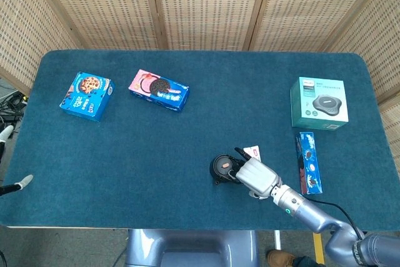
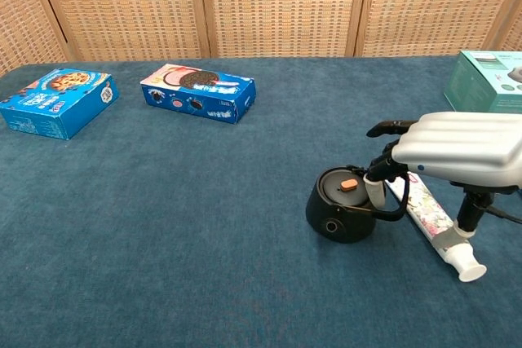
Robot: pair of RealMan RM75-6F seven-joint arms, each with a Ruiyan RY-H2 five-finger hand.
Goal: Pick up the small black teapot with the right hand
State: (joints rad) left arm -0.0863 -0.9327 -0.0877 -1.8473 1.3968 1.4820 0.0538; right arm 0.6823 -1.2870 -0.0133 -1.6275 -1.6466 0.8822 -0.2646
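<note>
The small black teapot (image 1: 221,168) (image 2: 342,205) stands upright near the table's front edge, with a copper knob on its lid and its loop handle to the right. My right hand (image 1: 255,176) (image 2: 453,148) hovers just right of it, palm down. Its fingers (image 2: 376,188) curl down to the handle, and one white tip lies against the loop. The thumb hangs apart, over a toothpaste tube. Nothing is gripped. Only two pale fingertips (image 1: 5,133) of my left hand show at the far left edge, spread wide and holding nothing.
A toothpaste tube (image 2: 431,222) lies under the right hand, close to the right of the teapot. A long blue box (image 1: 309,162) and a teal box (image 1: 319,102) sit to the right. Two cookie boxes (image 1: 87,95) (image 1: 159,90) lie at the back left.
</note>
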